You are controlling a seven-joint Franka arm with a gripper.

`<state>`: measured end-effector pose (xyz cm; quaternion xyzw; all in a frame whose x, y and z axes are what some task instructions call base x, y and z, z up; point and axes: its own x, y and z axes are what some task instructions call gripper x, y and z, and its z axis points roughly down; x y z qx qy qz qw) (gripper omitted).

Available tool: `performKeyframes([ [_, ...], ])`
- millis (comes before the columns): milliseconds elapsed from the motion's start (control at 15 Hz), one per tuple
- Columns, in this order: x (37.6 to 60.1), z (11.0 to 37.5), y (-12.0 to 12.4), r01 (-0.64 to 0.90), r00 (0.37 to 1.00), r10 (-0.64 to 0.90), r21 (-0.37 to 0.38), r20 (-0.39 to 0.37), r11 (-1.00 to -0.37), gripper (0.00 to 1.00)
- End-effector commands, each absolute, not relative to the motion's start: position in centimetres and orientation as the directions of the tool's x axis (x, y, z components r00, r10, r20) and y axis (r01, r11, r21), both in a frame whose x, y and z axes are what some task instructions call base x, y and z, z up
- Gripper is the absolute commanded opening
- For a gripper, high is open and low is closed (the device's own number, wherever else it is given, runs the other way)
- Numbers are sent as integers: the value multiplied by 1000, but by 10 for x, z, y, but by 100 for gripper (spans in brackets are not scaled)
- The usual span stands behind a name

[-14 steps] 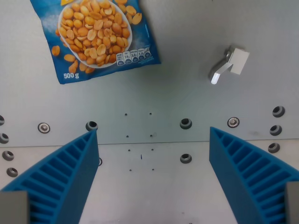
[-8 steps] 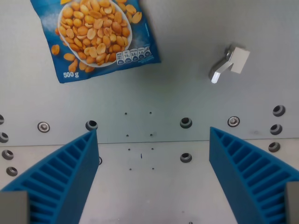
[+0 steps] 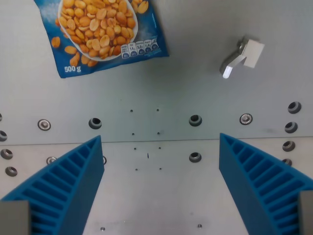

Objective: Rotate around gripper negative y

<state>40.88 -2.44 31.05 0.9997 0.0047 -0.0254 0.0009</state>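
My gripper [image 3: 160, 188] is open and empty, its two blue ribbed fingers [image 3: 63, 193] standing wide apart at the bottom of the wrist view. It hangs above a grey metal table [image 3: 161, 93]. Nothing lies between the fingers.
A blue bag of peanuts [image 3: 100, 32] lies flat at the top of the wrist view's left, cut off by the top edge. A small white and metal piece [image 3: 242, 56] lies at the upper right. Bolts and holes [image 3: 195, 119] run across the plate, with a seam just below them.
The whole scene has shifted upward in the view, so the camera has moved. The bag and the small piece lie as before. The fingers stay equally far apart.
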Motion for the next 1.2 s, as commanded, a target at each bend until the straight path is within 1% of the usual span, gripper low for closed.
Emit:
performKeyframes([
  [67, 414, 318, -25, 10, 978, 9, 4, -206, -1000, 100],
  [1200, 414, 318, -25, 10, 907, 7, 4, -421, -1000, 100],
])
